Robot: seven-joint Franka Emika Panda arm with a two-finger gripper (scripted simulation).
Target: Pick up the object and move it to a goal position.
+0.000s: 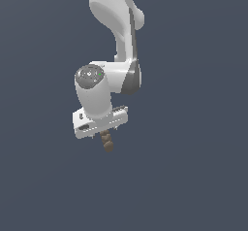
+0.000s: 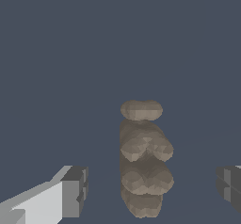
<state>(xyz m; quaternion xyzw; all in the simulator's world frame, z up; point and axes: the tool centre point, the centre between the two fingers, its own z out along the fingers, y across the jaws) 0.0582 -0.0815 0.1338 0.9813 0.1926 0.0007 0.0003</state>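
A white robot arm (image 1: 118, 55) reaches down over a plain slate-grey floor (image 1: 193, 176), its gripper (image 1: 102, 131) poised above a small brown lump (image 1: 107, 141) made of knobbly lobes in a row. In the wrist view the lump (image 2: 142, 159) lies between the two dark fingertips (image 2: 75, 190), which stand well apart on either side and touch nothing: the hand is spread wide, holding nothing. The lump appears to rest on the floor directly under the hand, its long axis running across the gap, so the fingers would close on its narrow sides. The lift looks not yet begun. No goal marker is visible in either view.
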